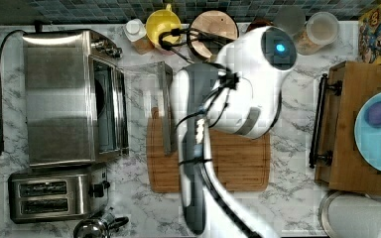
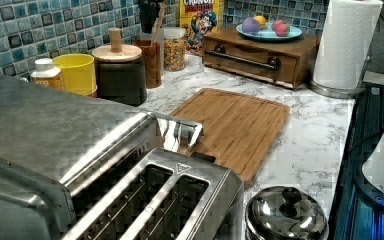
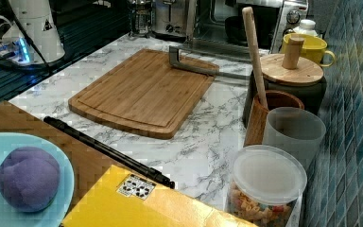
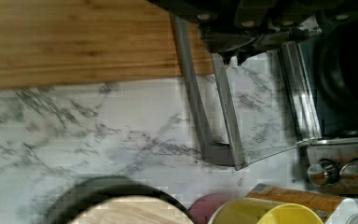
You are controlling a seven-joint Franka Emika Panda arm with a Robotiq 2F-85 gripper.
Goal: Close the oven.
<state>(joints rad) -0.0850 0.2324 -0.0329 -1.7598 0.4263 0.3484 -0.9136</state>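
The oven (image 1: 59, 94) is a big steel box at the top view's left. Its glass door (image 1: 144, 99) lies folded down flat over the marble, and the bar handle (image 1: 166, 109) rests at the edge of the cutting board. In the wrist view my gripper (image 4: 233, 42) hangs right above the door's outer edge, beside the handle (image 4: 193, 102), with the oven's knobs (image 4: 338, 172) nearby. The arm (image 1: 238, 99) covers the gripper in the top view. The open door and handle (image 3: 194, 66) also appear in the right view, and the handle (image 2: 182, 132) in the left view.
A wooden cutting board (image 1: 238, 158) lies under the arm. A two-slot toaster (image 1: 54, 193) stands beside the oven. A yellow mug (image 1: 162, 22) and a wood-lidded canister (image 1: 213, 27) sit by the wall. A wooden drawer box (image 1: 347, 124) carries a blue plate.
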